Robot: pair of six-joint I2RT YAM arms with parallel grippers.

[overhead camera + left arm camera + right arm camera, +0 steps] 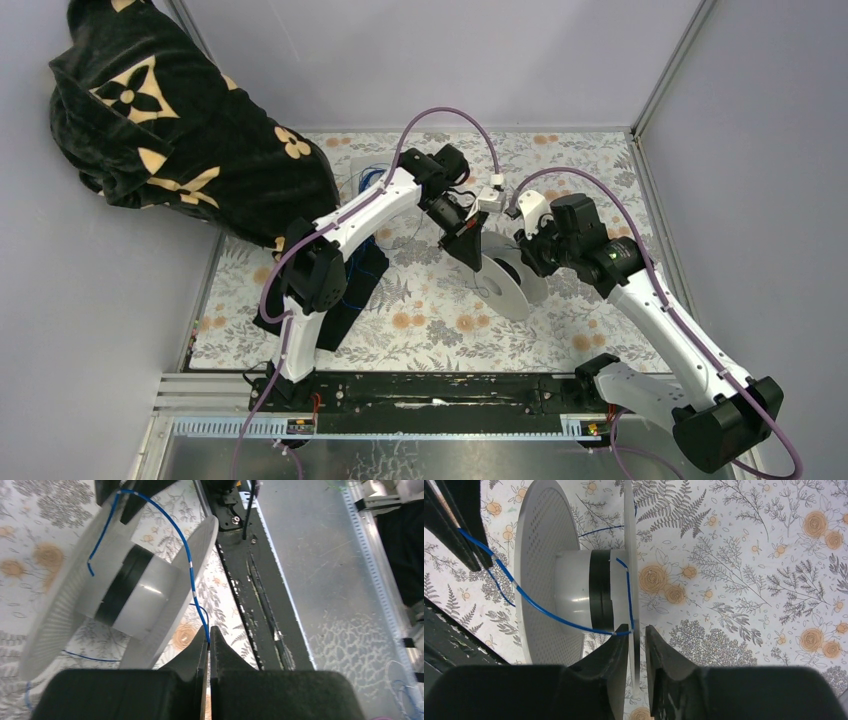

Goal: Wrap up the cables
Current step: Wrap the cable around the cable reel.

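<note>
1. The left gripper is pinching fully closed on a thin blue cable, with only the wire between its fingertips.
2. From those fingertips the cable is arcing up over the near flange of a white plastic spool with perforated flanges, directly ahead of the gripper. It is ending beside the hub.
3. A black band is circling the spool's white hub.
4. The right gripper is straddling the rim of 1 flange with its jaws narrowly apart. I can't tell if it's clamping the rim or just bracketing it.
5. In the right wrist view, the cable is crossing the gap between the 2 flanges. It is passing right at this gripper's left fingertip, then climbing the flange's inner face.
6. In the top view, the 2 grippers are sitting close together on either side of the spool.
7. A floral-print table cover is lying below both grippers.
8. More loose blue strands are lying behind the left gripper, beside its forearm. A black cloth with tan flower motifs is bunched further back.
</note>
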